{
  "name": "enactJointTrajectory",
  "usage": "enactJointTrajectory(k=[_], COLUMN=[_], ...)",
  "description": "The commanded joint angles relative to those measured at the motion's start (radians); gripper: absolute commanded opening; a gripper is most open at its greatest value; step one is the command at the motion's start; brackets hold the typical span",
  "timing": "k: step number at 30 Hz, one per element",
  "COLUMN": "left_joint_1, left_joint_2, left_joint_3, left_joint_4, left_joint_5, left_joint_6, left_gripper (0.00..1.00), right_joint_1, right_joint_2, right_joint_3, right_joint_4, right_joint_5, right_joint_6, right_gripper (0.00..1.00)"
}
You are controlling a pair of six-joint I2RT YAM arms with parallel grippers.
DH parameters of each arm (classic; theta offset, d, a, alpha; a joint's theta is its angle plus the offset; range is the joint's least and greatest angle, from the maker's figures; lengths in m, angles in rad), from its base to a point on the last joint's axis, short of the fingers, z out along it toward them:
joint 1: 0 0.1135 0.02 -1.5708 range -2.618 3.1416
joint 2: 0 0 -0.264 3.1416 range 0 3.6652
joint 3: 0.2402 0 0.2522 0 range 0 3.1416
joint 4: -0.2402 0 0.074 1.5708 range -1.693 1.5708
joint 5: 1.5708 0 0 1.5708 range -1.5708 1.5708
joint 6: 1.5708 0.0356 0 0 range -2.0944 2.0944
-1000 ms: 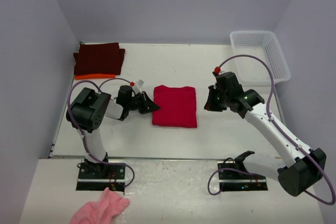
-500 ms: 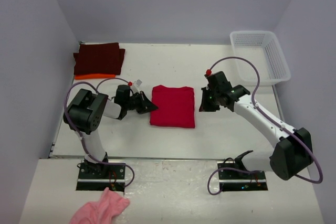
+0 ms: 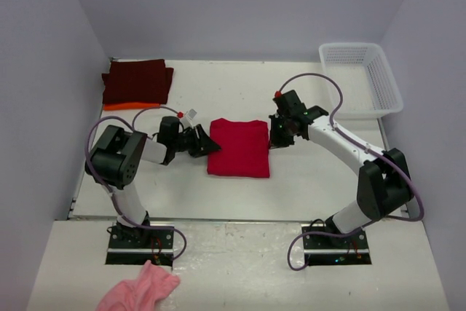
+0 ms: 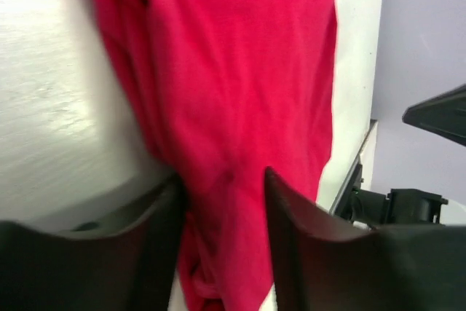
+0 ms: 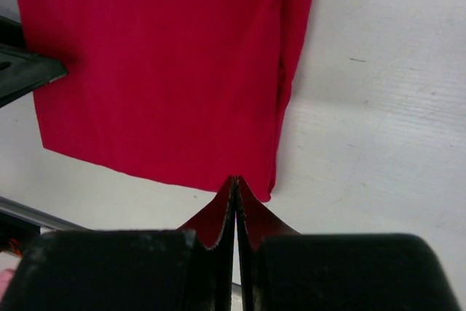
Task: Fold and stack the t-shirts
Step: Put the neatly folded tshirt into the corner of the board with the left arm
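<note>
The bright red t-shirt [image 3: 238, 148] lies folded into a rectangle in the middle of the table. My left gripper [image 3: 210, 146] is at its left edge, and in the left wrist view [image 4: 222, 176] its jaws stand apart with a fold of the red t-shirt [image 4: 233, 71] lying loose between them. My right gripper [image 3: 272, 137] is at the shirt's right edge. The right wrist view [image 5: 235, 180] shows it shut, tips meeting at the hem of the red t-shirt [image 5: 160, 63]. The dark maroon t-shirt [image 3: 137, 81] lies folded on the orange t-shirt [image 3: 131, 106] at the back left.
A white plastic basket [image 3: 361, 78] stands at the back right corner. A small pink fluffy cloth [image 3: 138, 289] lies on the near ledge by the left arm's base. White table [image 3: 313, 180] shows to the right of the red shirt.
My right arm has swung left until its shut gripper reached the red shirt's right edge. The left gripper's jaws have parted. The shirt has shifted slightly left.
</note>
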Motion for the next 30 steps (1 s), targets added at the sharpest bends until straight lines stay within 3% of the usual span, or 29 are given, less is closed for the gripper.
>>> enactJointTrajectory(k=[1, 10, 14, 19, 25, 30], left_joint_1=[0.008, 0.01, 0.007, -0.001, -0.034, -0.07], left_joint_2=[-0.021, -0.253, -0.27, -0.155, 0.001, 0.054], left_joint_3=[-0.019, 0.009, 0.035, 0.03, 0.027, 0.039], left_joint_4=[-0.18, -0.47, -0.544, -0.462, -0.248, -0.225], left_joint_5=[-0.107, -0.347, -0.406, -0.339, -0.195, -0.176], left_joint_6=[0.082, 0.169, 0.183, 0.154, 0.064, 0.036], left_gripper=[0.52, 0.77, 0.79, 0.79, 0.78, 0.76], right_joint_1=[0.007, 0.012, 0.012, 0.012, 0.012, 0.012], right_joint_2=[0.02, 0.052, 0.031, 0.029, 0.04, 0.051], right_joint_3=[0.059, 0.078, 0.073, 0.089, 0.119, 0.145], right_joint_4=[0.024, 0.041, 0.037, 0.018, -0.002, -0.009], right_joint_5=[-0.022, -0.047, -0.041, -0.028, -0.025, -0.018], right_joint_6=[-0.013, -0.005, -0.004, -0.005, -0.01, -0.01], right_gripper=[0.0, 0.0, 0.0, 0.0, 0.0, 0.0])
